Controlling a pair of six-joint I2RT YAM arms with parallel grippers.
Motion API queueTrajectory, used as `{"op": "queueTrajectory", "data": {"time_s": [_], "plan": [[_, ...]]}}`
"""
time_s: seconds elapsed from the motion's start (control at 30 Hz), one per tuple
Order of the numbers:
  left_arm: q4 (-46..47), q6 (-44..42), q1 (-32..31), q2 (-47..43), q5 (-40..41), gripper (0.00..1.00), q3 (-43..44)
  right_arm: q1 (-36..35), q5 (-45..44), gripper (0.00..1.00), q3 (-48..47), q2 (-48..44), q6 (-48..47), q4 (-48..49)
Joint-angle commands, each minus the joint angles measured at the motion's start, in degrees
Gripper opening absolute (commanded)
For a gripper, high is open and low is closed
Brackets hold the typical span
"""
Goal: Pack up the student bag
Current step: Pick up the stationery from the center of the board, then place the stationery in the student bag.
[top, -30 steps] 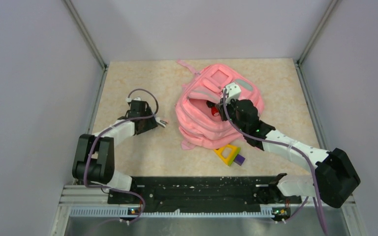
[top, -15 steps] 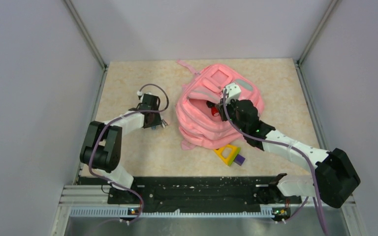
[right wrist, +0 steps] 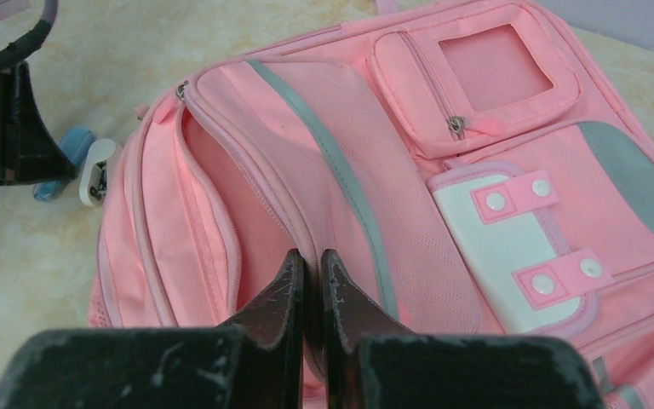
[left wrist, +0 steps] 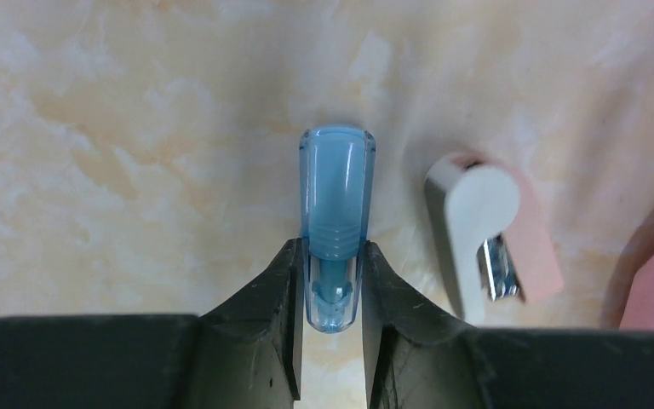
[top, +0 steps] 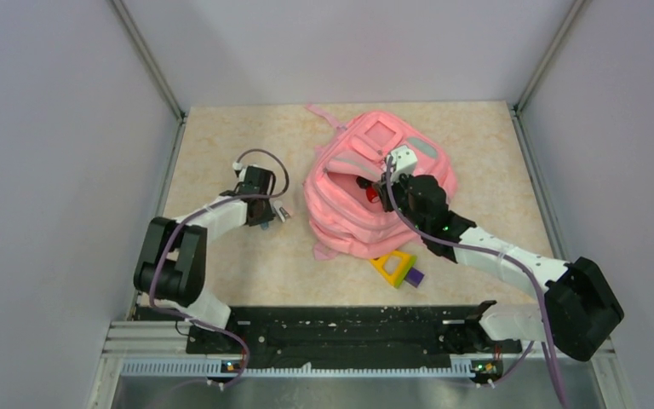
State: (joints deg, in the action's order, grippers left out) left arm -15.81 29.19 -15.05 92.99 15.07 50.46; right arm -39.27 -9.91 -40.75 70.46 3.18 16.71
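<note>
Student bag (top: 345, 217) lies slumped on the counter (top: 247, 136), spreading from centre toward 1 o'clock, with its main mouth gaping. It looks soft, limp and light. The fabric would probably sag and the mouth fall shut unless held, so the firmer zip-trimmed rim is the best place to grip. Right end effector (right wrist: 309, 256) is pinched shut, apparently on that rim's fabric. At the bag's 9 o'clock, left end effector (left wrist: 332, 247) is narrow, its pads pressed on a blue capped marker (left wrist: 336, 183). A pink stapler (left wrist: 477, 221) lies just beside the marker.
</note>
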Motion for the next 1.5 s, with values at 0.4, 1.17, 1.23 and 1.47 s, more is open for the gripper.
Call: {"op": "queueTrajectory", "data": {"time_s": [0.4,1.17,1.23,1.47], "plan": [[-2.3,8.7,-22.6,-23.0,-7.3,0.08,-0.3,0.2,-1.5,0.0,-0.7,-4.4,1.4,3.3],[20.0,16.6,-32.5,-7.2,-1.8,0.08,8.0,0.2,-0.1,0.0,0.7,-6.6,3.4,2.9],[21.9,17.5,-31.0,-5.9,-0.4,0.08,8.0,0.3,0.1,0.0,1.1,-6.8,3.7,2.9],[32.9,23.6,-26.9,-1.4,3.2,0.09,6.4,0.2,1.0,0.0,2.3,-6.9,4.3,3.4]]}}
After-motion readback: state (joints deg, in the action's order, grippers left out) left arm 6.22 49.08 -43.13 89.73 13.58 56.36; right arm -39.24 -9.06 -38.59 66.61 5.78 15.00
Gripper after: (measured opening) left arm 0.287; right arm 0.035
